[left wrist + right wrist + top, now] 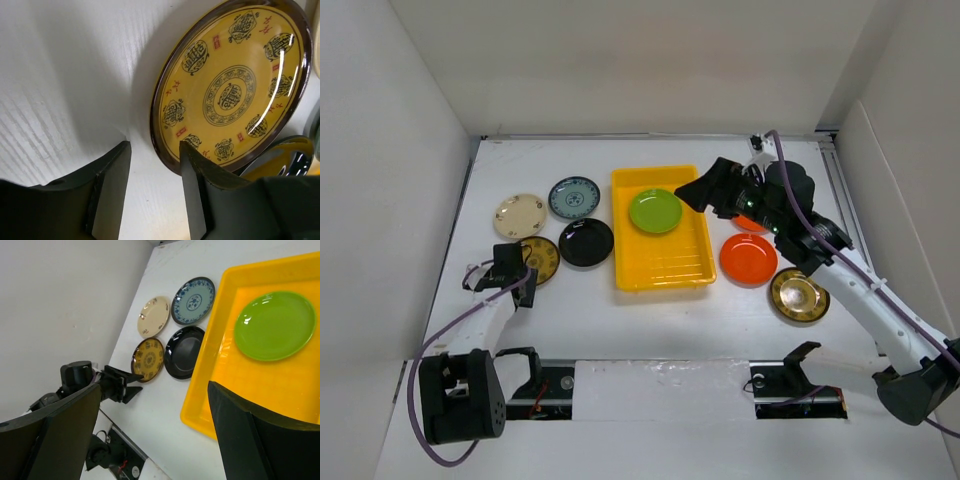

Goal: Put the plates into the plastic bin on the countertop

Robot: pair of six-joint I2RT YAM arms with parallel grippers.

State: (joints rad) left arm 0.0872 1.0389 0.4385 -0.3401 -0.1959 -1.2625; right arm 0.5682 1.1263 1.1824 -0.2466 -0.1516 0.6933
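The yellow plastic bin [695, 268] sits mid-countertop with a lime green plate [655, 211] in it. My right gripper [688, 196] is open and empty above the bin's right side; in its wrist view [155, 440] the green plate [275, 325] and the bin's rim [220, 315] lie below. My left gripper [527, 272] is partly closed and closing beside a gold-brown patterned plate [544, 256]; in its wrist view [152, 195] one finger overlaps that plate's [230, 85] rim. Cream [519, 216], teal-blue [574, 197] and black [586, 242] plates lie left of the bin. An orange plate [748, 258], a second, half-hidden orange plate [748, 224] and a gold-brown plate [799, 295] lie to its right.
White walls enclose the countertop [620, 320] on the left, back and right. The arm base mounts [560, 385] [800, 385] stand at the near edge. A purple cable [440, 345] loops by the left arm. The right arm [860, 290] reaches over the right-hand plates.
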